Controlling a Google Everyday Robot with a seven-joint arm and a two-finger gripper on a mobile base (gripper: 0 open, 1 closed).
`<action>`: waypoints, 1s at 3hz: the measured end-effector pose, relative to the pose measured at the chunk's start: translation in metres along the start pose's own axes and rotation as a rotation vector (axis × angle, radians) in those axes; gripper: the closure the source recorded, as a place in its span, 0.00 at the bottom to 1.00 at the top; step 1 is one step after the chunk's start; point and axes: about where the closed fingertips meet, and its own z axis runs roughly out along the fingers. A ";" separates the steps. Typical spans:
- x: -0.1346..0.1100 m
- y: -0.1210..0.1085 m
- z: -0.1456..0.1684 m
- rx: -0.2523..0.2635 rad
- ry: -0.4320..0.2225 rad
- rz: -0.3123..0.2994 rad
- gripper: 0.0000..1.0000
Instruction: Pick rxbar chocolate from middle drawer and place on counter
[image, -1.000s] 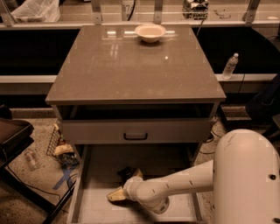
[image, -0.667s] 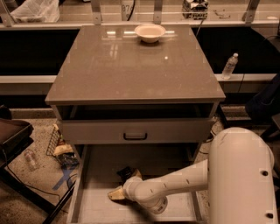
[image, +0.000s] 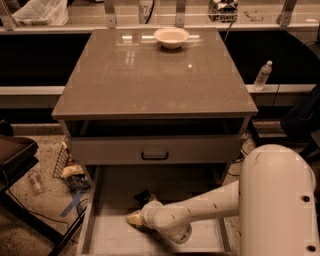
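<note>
Our tool (image: 134, 218) sits inside the middle drawer (image: 112, 236); the rxbar chocolate (image: 144, 195) lies just behind it. We cannot tell its state.

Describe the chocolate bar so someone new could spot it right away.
Start at the grey-brown counter, then drop past the handled drawer to the open middle drawer below. The rxbar lies on its floor, just beyond the gripper. It is the only small, flat black thing there.
</note>
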 end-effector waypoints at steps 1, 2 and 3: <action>-0.002 0.000 -0.002 0.000 0.000 0.000 0.95; -0.005 0.000 -0.005 0.000 0.000 0.000 1.00; -0.006 0.001 -0.005 0.000 -0.002 -0.002 1.00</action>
